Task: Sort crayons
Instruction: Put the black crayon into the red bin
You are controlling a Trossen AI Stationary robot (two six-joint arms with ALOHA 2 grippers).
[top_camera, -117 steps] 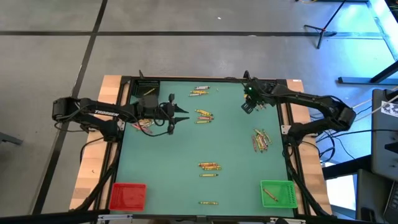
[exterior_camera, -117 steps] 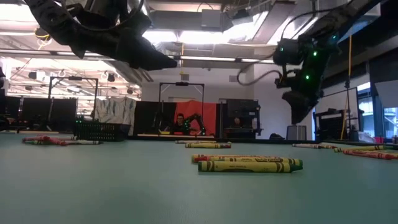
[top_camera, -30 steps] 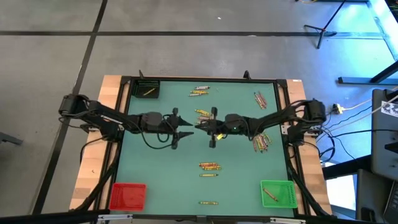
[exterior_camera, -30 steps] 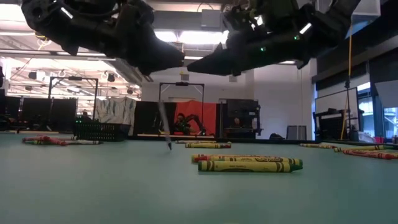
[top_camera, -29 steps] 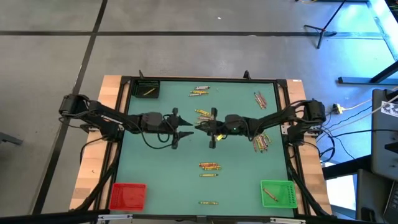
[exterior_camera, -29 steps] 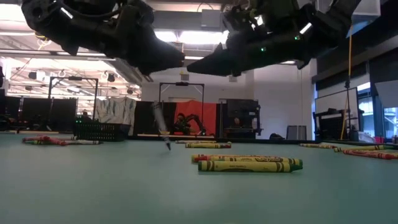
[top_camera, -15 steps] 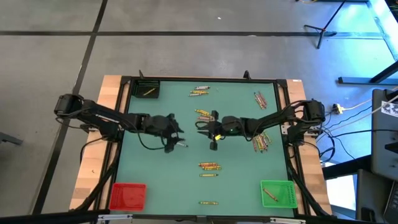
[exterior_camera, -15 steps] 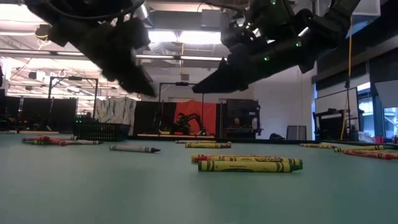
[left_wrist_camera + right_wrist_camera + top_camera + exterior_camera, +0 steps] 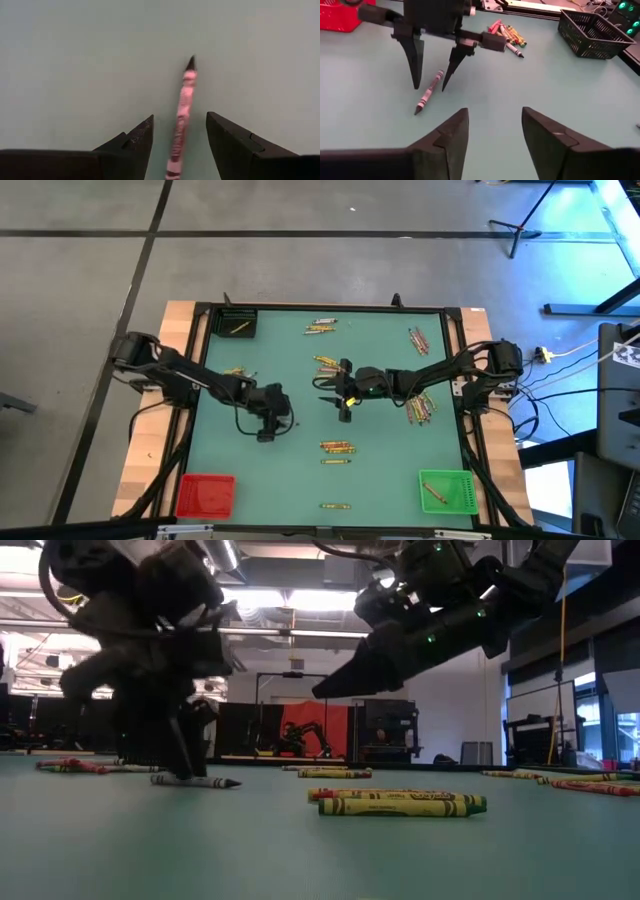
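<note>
High view: I'm seeing the left end effector (image 9: 270, 423) hanging over the mid-left worktop (image 9: 380, 480), with the right end effector (image 9: 333, 392) near centre, apart from it; the crayon is too small here to pick out under the left one. Low view: the crayon (image 9: 196, 780) is lying flat on the worktop, dark tip pointing toward picture right, left fingers straddling its middle. Left wrist view: I'm looking down at the pinkish crayon (image 9: 181, 115) running lengthwise between the spread fingers (image 9: 140, 137), tip pointing away from the wrist; nothing gripped. Right wrist view: the right end effector (image 9: 492, 131) is hanging released and empty, crayon (image 9: 429, 92) lying beyond it under the left fingers, long axis slanted. Judging handling: light, stiff, brittle wax in a paper wrap, likely rolling easily. I'd be pinching mid-barrel across the long axis, gently.
</note>
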